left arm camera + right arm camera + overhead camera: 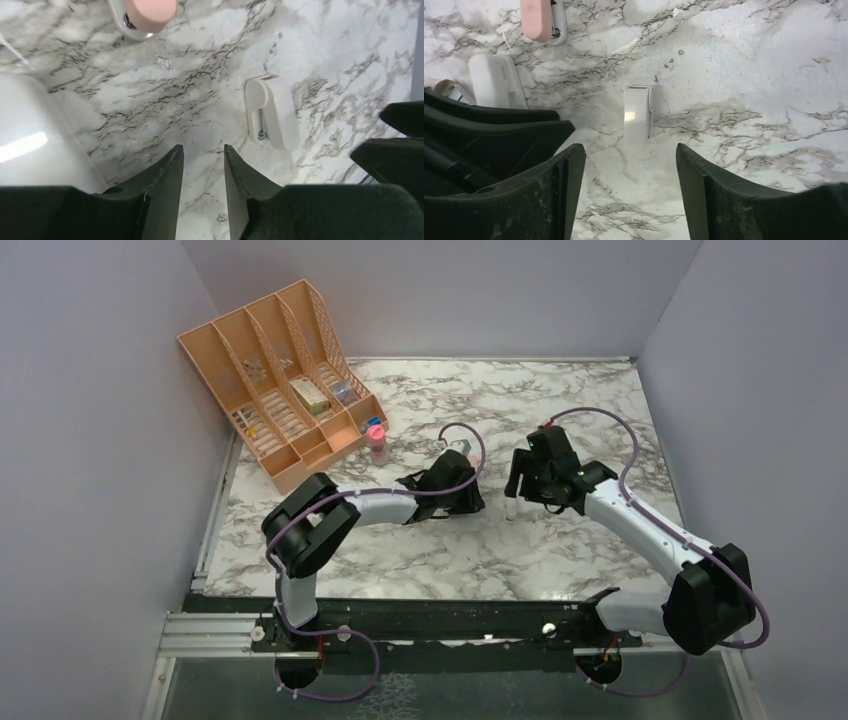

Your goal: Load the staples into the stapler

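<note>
Marble-patterned table (480,552), grey walls round it. Places are given from the small white stapler (638,117), which lies flat on the bare marble near the table's middle.

- Far left and behind it: peach desk organiser (270,390), a pink-capped bottle (378,443) at its near corner.
- Just left: left gripper (202,150), jaws a narrow gap apart, only marble between them.
- Left and behind: a pink-topped thing (540,19) and a white block (496,80). Cannot tell what either is.
- Just right: right gripper (629,150), jaws wide, holding nothing, aimed at the stapler but not touching it.

Progress: no staples are plainly in sight, neither strip nor tray. The stapler looks closed, and whether it is loaded cannot be told. Neither gripper has hold of anything, so the loading is either done or wholly left to do.
</note>
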Available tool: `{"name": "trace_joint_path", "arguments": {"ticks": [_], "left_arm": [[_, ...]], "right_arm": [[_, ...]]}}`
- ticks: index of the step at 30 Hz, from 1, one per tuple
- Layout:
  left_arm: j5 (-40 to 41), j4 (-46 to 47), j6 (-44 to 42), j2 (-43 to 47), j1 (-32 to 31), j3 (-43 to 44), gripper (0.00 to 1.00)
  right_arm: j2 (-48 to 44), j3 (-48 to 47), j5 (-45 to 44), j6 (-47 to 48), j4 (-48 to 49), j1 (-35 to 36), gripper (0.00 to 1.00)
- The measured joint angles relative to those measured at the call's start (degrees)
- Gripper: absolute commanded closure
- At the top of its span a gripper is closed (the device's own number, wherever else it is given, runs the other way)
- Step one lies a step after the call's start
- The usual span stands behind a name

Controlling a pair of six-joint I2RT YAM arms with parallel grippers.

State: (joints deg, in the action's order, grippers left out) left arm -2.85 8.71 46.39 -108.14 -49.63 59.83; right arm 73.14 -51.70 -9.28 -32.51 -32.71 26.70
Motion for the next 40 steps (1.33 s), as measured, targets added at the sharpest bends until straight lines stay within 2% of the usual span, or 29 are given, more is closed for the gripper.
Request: {"name": "trace_joint_path", "arguments": {"ticks": [2, 3, 6, 11, 16, 22, 28, 33, 40], "left_arm": [[2.4, -2.2, -1.4, 2.8, 0.0, 0.0, 0.51], [3.4, -3.1, -2.0, 4.5, 0.0, 0.0, 0.46], [7.7, -6.2, -4.2, 12.1, 0.0, 0.0, 0.32], [15.3, -9.8, -8.2, 25.5, 0.0, -0.1, 0.17], [24.6, -17.7, -12.7, 37.9, 0.0, -2.4, 0.02], [34.2, -28.2, -17.5, 53.6, 0.0, -4.3, 0.01], [41.6, -37.1, -21.8, 66.8, 0.0, 0.9, 0.01], [44.7, -41.2, -24.1, 72.7, 0.0, 4.9, 0.01], [47.1, -44.9, -25.2, 73.9, 0.0, 5.4, 0.01]], "right_arm": [[-0.9, 0.0, -0.1, 0.5, 0.0, 0.0, 0.06], [-1.7, 0.0, 0.0, 0.9, 0.0, 0.0, 0.01], [-5.5, 0.0, 0.1, 2.7, 0.1, 0.0, 0.00], [-13.3, -0.2, 0.1, 4.9, 0.5, 0.0, 0.00], [-16.9, -2.7, -0.6, 6.1, -0.5, 0.0, 0.00], [-22.4, -6.9, -5.1, 7.2, -2.2, 0.0, 0.00], [-27.0, -12.2, -10.2, 8.6, -4.5, 0.0, 0.00], [-28.5, -14.5, -12.4, 10.0, -4.9, 0.0, 0.00], [-28.9, -14.8, -12.5, 11.1, -4.9, 0.0, 0.00]]}}
